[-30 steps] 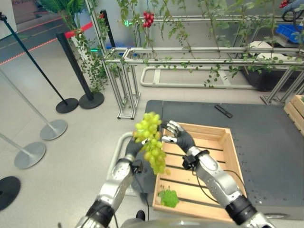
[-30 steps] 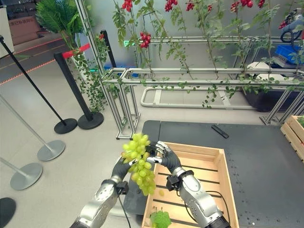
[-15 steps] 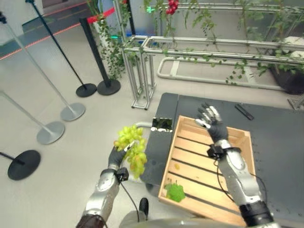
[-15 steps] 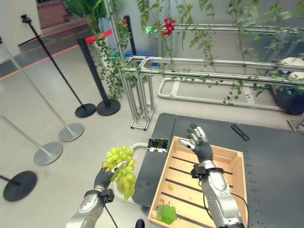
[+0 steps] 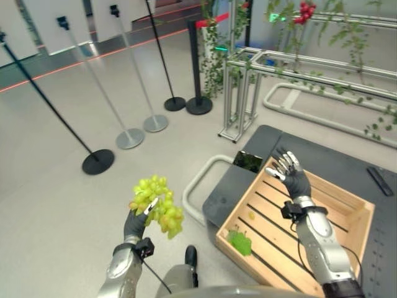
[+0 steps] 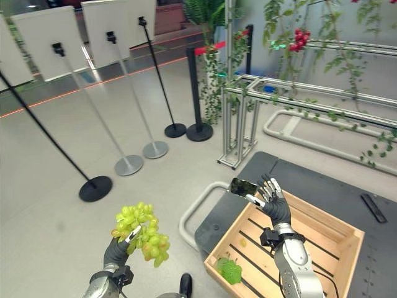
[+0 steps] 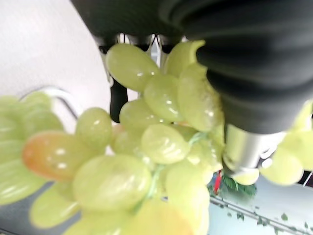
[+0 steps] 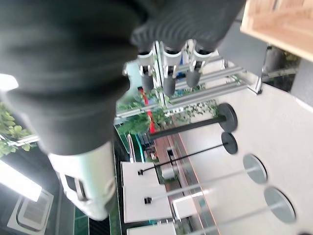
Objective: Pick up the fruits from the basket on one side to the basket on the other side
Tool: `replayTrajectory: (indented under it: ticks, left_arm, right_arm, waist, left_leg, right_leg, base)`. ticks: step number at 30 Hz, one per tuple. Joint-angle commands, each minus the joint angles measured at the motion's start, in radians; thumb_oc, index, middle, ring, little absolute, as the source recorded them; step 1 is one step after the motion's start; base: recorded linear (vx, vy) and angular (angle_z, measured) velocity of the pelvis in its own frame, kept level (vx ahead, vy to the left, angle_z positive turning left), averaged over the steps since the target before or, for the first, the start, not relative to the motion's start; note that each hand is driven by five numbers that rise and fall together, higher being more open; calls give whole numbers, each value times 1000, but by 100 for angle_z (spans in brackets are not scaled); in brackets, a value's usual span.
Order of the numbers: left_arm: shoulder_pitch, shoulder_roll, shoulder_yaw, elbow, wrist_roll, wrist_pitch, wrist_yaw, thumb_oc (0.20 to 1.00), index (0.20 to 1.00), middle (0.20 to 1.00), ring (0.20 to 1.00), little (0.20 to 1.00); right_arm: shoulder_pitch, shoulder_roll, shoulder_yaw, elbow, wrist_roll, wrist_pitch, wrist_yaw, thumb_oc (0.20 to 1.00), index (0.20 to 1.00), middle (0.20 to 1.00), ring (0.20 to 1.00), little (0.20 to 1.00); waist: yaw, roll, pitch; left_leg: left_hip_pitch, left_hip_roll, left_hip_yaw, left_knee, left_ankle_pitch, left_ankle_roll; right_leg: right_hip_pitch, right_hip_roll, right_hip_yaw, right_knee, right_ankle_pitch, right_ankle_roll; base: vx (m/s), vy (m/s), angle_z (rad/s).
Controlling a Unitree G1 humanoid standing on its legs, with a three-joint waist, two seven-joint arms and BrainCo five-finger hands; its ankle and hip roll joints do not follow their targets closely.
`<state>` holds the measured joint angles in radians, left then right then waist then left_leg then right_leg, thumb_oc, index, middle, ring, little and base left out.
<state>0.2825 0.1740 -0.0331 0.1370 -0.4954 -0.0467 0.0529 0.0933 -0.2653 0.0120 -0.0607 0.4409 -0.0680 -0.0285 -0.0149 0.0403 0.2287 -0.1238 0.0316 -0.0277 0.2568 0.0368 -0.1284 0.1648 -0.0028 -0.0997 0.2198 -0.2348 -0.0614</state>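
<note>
Left hand (image 5: pixel 134 222) gripping one grape bunch (image 5: pixel 155 205) — one wooden crate (image 5: pixel 347 214), right hand (image 5: pixel 291 176) spread

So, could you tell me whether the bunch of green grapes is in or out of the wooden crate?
Out: the left hand holds the green grapes over the floor, beside the wooden crate.

The left hand (image 5: pixel 133 225) is holding the bunch of grapes (image 5: pixel 155 203) over the floor (image 5: pixel 56 205), well left of the crate (image 5: pixel 296 220). The crate is sitting on the platform (image 5: pixel 335 171), with a leaf (image 5: pixel 239 242) lying in its near corner. The right hand (image 5: pixel 291 175) is hovering over the crate's far edge. Stanchions (image 5: pixel 133 87) are standing behind.
</note>
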Motion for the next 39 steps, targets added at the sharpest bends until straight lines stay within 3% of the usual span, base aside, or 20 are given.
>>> replayTrajectory:
  ticks: [1, 5, 7, 11, 12, 13, 14, 16, 20, 23, 26, 27, 28, 30, 33, 34, 35, 36, 38, 39]
  left_arm:
    - [-36, 22, 60, -144, -38, -62, -28, 200, 200, 200, 200, 200]
    - [-33, 25, 79, -155, -34, -59, -26, 200, 200, 200, 200, 200]
    - [-31, 26, 107, -177, -33, -58, -19, 200, 200, 200, 200, 200]
    - [-53, 33, 114, -203, -23, -54, -20, 200, 200, 200, 200, 200]
    - [-53, 33, 114, -203, -23, -54, -20, 200, 200, 200, 200, 200]
    - [-62, 43, 107, -219, -7, -53, -25, 200, 200, 200, 200, 200]
    - [-67, 46, 107, -226, -8, -52, -29, 200, 200, 200, 200, 200]
    - [-91, 67, 86, -232, 10, -47, -34, 200, 200, 200, 200, 200]
    - [-88, 97, 93, -257, 60, -45, -30, 200, 200, 200, 200, 200]
    - [-99, 129, 100, -272, 97, -49, -14, 200, 200, 200, 200, 200]
    - [-110, 137, 98, -275, 108, -52, -6, 200, 200, 200, 200, 200]
    - [-126, 143, 96, -274, 115, -57, 3, 200, 200, 200, 200, 200]
    - [-130, 149, 94, -269, 110, -62, 4, 200, 200, 200, 200, 200]
    - [-154, 161, 69, -252, 104, -68, 2, 200, 200, 200, 200, 200]
    - [-156, 162, 58, -245, 110, -73, -10, 200, 200, 200, 200, 200]
    - [-157, 161, 59, -245, 110, -72, -10, 200, 200, 200, 200, 200]
    - [-153, 158, 58, -248, 111, -70, -13, 200, 200, 200, 200, 200]
    - [-157, 151, 51, -242, 117, -72, -15, 200, 200, 200, 200, 200]
    - [-166, 137, 46, -237, 120, -73, -15, 200, 200, 200, 200, 200]
    - [-162, 130, 51, -240, 115, -79, -15, 200, 200, 200, 200, 200]
  right_arm:
    - [-23, 8, -46, -59, -7, -48, 15, 1000, 1000, 1000, 1000, 1000]
    - [-25, 12, -51, -55, 6, -46, 15, 1000, 1000, 1000, 1000, 1000]
    - [-25, 15, -60, -60, 19, -47, 16, 1000, 1000, 1000, 1000, 1000]
    - [-21, 22, -84, -66, 25, -53, 0, 1000, 1000, 1000, 1000, 1000]
    - [-21, 23, -84, -66, 25, -53, 0, 1000, 1000, 1000, 1000, 1000]
    - [-14, 31, -95, -68, 24, -55, -7, 1000, 1000, 1000, 1000, 1000]
    - [-13, 35, -99, -70, 24, -56, -7, 1000, 1000, 1000, 1000, 1000]
    - [-21, 46, -104, -67, 30, -65, -27, 1000, 1000, 1000, 1000, 1000]
    - [-26, 73, -80, -47, 25, -59, -27, 1000, 1000, 1000, 1000, 1000]
    - [-49, 85, -56, -41, 26, -59, -31, 1000, 1000, 1000, 1000, 1000]
    - [-60, 93, -41, -38, 21, -57, -30, 1000, 1000, 1000, 1000, 1000]
    - [-65, 97, -42, -31, 17, -61, -38, 1000, 1000, 1000, 1000, 1000]
    - [-69, 95, -43, -28, 14, -59, -39, 1000, 1000, 1000, 1000, 1000]
    - [-73, 83, -48, -25, 7, -55, -35, 1000, 1000, 1000, 1000, 1000]
    - [-59, 64, -44, -12, 13, -50, -7, 1000, 1000, 1000, 1000, 1000]
    - [-60, 64, -44, -11, 13, -51, -7, 1000, 1000, 1000, 1000, 1000]
    - [-56, 57, -47, -14, 20, -53, 2, 1000, 1000, 1000, 1000, 1000]
    - [-55, 57, -43, -7, 25, -63, 3, 1000, 1000, 1000, 1000, 1000]
    - [-57, 54, -34, -10, 40, -72, 7, 1000, 1000, 1000, 1000, 1000]
    - [-62, 46, -29, -3, 37, -70, 7, 1000, 1000, 1000, 1000, 1000]
  waist:
    - [-10, -26, -32]
    - [-14, -41, -52]
    - [-15, -42, -69]
    - [-45, -31, -94]
    - [-47, -35, -96]
    - [-50, -31, -99]
    - [-51, -31, -98]
    - [-50, -25, -96]
    - [-25, -43, -105]
    - [20, -78, -87]
    - [35, -93, -73]
    - [37, -101, -57]
    - [21, -101, -55]
    - [-15, -101, -52]
    - [-19, -99, -56]
    - [-21, -100, -59]
    - [-35, -94, -69]
    - [-44, -95, -74]
    - [-32, -96, -68]
    - [-28, -97, -67]
  left_leg:
    - [18, 53, -22, 26, -82, 33]
    - [73, 72, -33, 79, -148, 34]
    - [142, 108, -21, 116, -178, 27]
    - [219, 146, 84, 111, -216, 12]
    - [215, 141, 82, 107, -209, 14]
    - [227, 135, 128, 97, -250, 13]
    - [238, 120, 145, 73, -285, 22]
    - [217, 155, 197, 51, -319, 34]
    - [251, 145, 203, -52, -320, 37]
    - [224, 101, 174, -101, -315, 62]
    - [224, 69, 152, -155, -294, 74]
    - [207, 34, 119, -180, -259, 84]
    - [202, 23, 87, -187, -253, 90]
    - [171, -13, 0, -175, -230, 110]
    - [142, -48, -105, -190, -178, 133]
    - [137, -50, -106, -191, -173, 133]
    - [110, -70, -168, -205, -141, 141]
    - [107, -85, -202, -206, -134, 144]
    - [84, -110, -251, -196, -103, 140]
    - [80, -119, -260, -207, -98, 134]
  right_leg:
    - [-66, -41, 13, -128, 51, 77]
    - [-89, -72, -71, -132, 60, 83]
    - [-119, -89, -153, -127, 68, 86]
    - [-182, -133, -313, -99, 82, 92]
    - [-185, -138, -315, -102, 86, 93]
    - [-201, -159, -371, -94, 96, 102]
    - [-215, -174, -389, -73, 106, 108]
    - [-215, -191, -413, -66, 110, 128]
    - [-216, -217, -448, -75, 164, 166]
    - [-223, -252, -456, -110, 233, 208]
    - [-221, -266, -459, -118, 255, 226]
    - [-246, -282, -422, -110, 274, 231]
    - [-265, -264, -329, -97, 268, 239]
    - [-285, -164, -20, -41, 204, 242]
    - [-274, -45, 126, 17, 125, 196]
    - [-280, -47, 125, 18, 128, 196]
    - [-295, 41, 202, 68, 77, 166]
    - [-285, 81, 267, 77, 47, 152]
    - [-269, 102, 307, 113, 28, 120]
    - [-267, 89, 296, 75, 19, 124]
  base:
    - [-317, 33, 100]
    - [-175, 33, 107]
    - [-277, 103, 108]
    - [-254, 137, 136]
    - [-251, 210, 136]
    - [-225, 227, 147]
    - [-245, 299, 144]
    - [-155, 253, 105]
    - [-100, 203, 71]
    - [-139, 219, 52]
    - [-142, 223, 34]
    - [-125, 195, 60]
    - [-122, 264, 75]
    - [26, 218, 141]
    - [12, 129, 149]
    - [-58, 80, 128]
    - [-8, 81, 99]
    - [-9, 99, 136]
    - [-26, 1, 169]
    - [-35, -62, 142]
